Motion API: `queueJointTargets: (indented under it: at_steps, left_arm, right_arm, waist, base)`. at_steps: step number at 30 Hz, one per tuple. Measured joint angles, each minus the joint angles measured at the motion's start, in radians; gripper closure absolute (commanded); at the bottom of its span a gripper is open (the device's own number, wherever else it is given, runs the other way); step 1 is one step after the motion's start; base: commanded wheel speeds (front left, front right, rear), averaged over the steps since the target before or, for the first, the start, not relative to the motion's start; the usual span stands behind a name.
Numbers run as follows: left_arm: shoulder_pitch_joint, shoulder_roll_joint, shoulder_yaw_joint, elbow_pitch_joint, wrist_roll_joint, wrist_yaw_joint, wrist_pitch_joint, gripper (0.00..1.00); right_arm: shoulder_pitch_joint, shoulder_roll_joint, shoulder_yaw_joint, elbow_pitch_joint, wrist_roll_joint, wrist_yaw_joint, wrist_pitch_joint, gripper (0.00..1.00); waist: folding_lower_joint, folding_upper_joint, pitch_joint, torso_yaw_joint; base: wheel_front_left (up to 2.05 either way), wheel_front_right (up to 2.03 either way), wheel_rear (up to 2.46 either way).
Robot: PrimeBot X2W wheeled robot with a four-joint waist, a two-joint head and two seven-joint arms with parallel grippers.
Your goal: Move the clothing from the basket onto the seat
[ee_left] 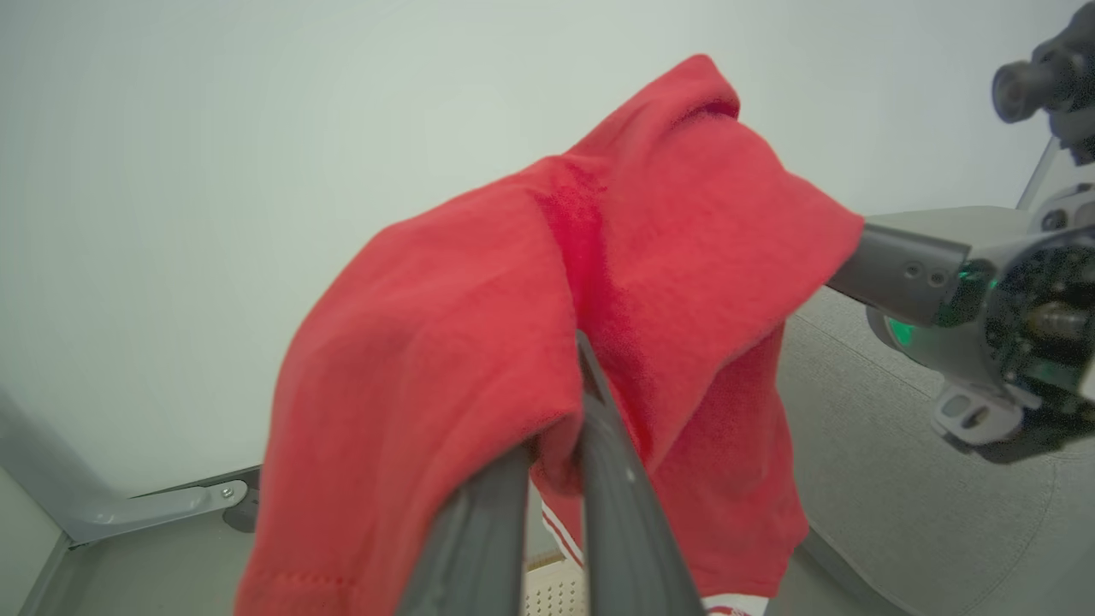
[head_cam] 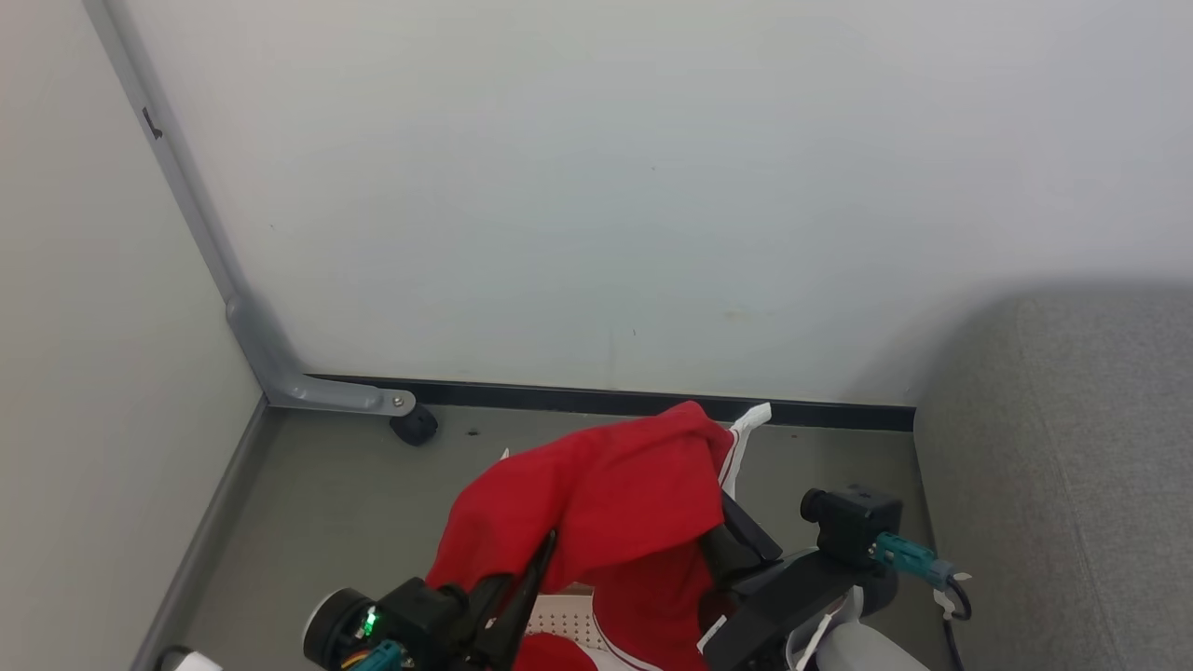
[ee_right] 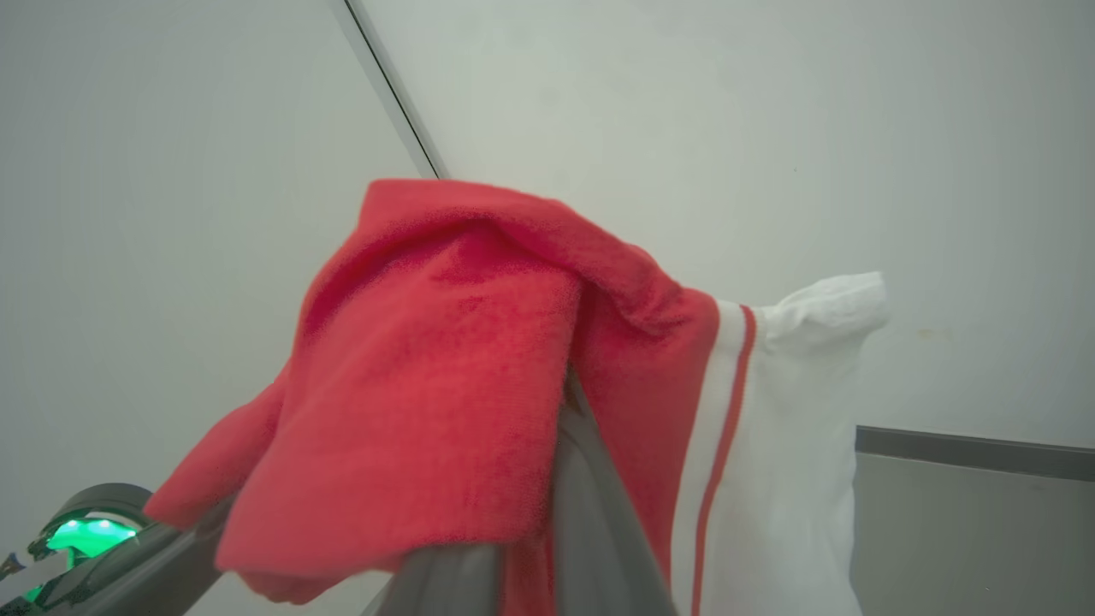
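Left gripper (head_cam: 543,559): fingers closed narrow, clothing (head_cam: 606,494) pinched between. Clothing held up above basket (head_cam: 562,623), draped across both grippers. Judged light, soft, limp, liable to slip; best taken by bunched folds. Right gripper (head_cam: 736,536): clamped on same clothing. Seat (head_cam: 1072,485): at right, not touched by clothing.

Two grippers are up: left gripper (head_cam: 545,552), right gripper (head_cam: 738,527). One red garment (head_cam: 606,494) is draped across both of them, and that's the one piece I can count for sure. A second red patch (head_cam: 552,658) sits just below the left gripper, but I can't tell if it's a separate garment. One basket (head_cam: 564,623) lies under the grippers. One grey seat (head_cam: 1072,485) lies out beyond the right gripper. One black caster (head_cam: 414,426) is ahead of the left gripper, on one grey frame leg (head_cam: 270,354).
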Motion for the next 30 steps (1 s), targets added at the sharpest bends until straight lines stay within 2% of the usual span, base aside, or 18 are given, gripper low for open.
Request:
queueJointTargets:
  at_steps: [3,4,5,17,22,30]
  left_arm:
    - [0.007,-0.011,-0.013,0.015,-0.012,-0.005,0.000,1.00]
    - [0.007,-0.013,-0.015,0.020,-0.019,-0.009,0.000,0.56]
    - [0.007,-0.014,-0.017,0.024,-0.020,-0.009,0.000,0.00]
    - [0.054,0.001,-0.032,0.072,-0.022,-0.025,0.000,0.00]
    - [0.072,0.017,-0.010,0.094,-0.027,-0.024,0.000,0.00]
    - [0.074,0.025,0.108,0.078,-0.047,0.031,0.000,0.00]
  right_arm:
    - [0.002,0.000,-0.006,-0.012,0.008,0.002,0.000,1.00]
    - [0.002,0.000,-0.008,-0.014,0.010,0.003,0.000,1.00]
    - [0.002,0.000,-0.010,-0.015,0.010,0.003,0.000,1.00]
    - [0.014,0.000,-0.077,-0.016,0.006,0.007,0.000,1.00]
    - [0.018,-0.004,-0.109,-0.019,-0.002,0.007,0.000,1.00]
    - [0.065,-0.037,-0.143,-0.042,-0.032,0.007,0.000,1.00]
  waist:
    - [0.0000,0.0000,0.002,-0.002]
    - [0.0000,0.0000,0.002,-0.002]
    - [0.0000,0.0000,0.003,-0.003]
    - [0.0000,0.0000,0.003,-0.001]
    - [0.0000,0.0000,0.001,0.004]
    - [0.0000,0.0000,-0.006,0.012]
  base:
    - [0.00,0.00,0.00]
    - [0.00,0.00,0.00]
    - [0.00,0.00,0.00]
    - [0.00,0.00,0.00]
    - [0.00,0.00,0.00]
    - [0.00,0.00,0.00]
